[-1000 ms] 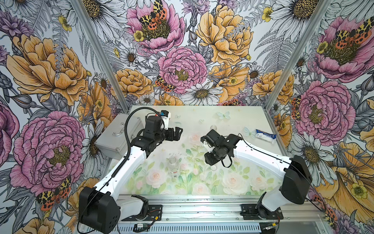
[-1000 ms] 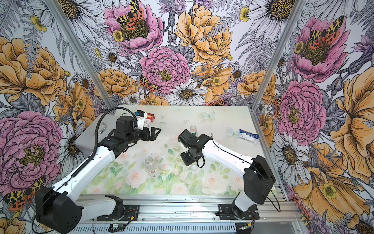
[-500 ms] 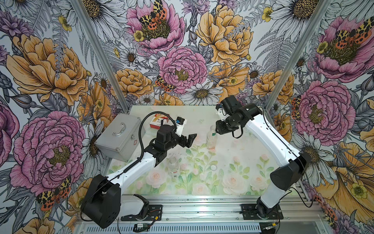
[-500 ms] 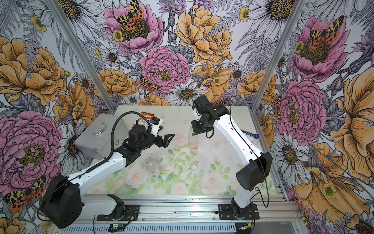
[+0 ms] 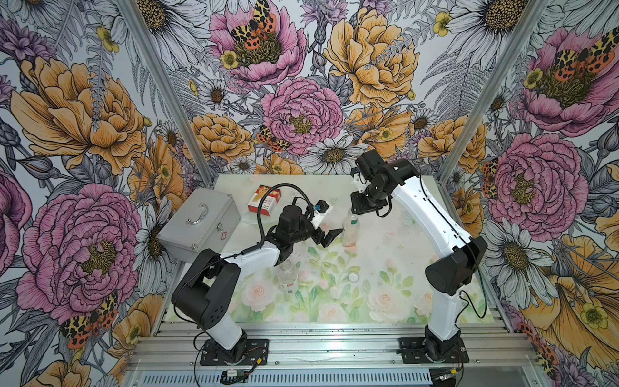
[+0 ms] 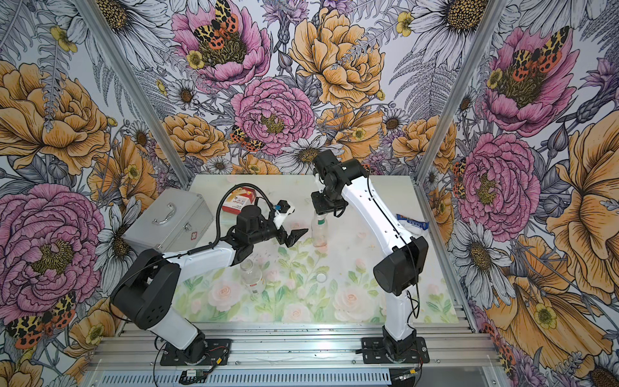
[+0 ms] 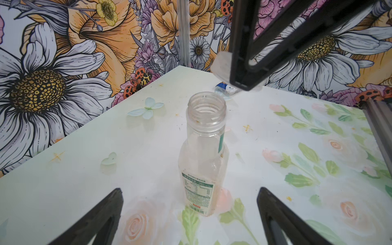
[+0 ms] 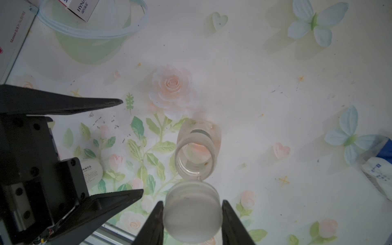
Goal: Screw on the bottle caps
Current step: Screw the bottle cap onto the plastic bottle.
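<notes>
The right gripper (image 8: 192,202), clamped on a white cap (image 8: 192,214), has swung over to just above the green-label bottle (image 7: 203,148), seemingly slightly off its open neck. The left gripper (image 5: 329,236), jaws spread wide, has closed in beside that bottle, ready to steady it.

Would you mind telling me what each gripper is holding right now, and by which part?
The right gripper pinches a white bottle cap by its side wall, near the open green-labelled bottle. The left gripper is open, holding nothing.
</notes>
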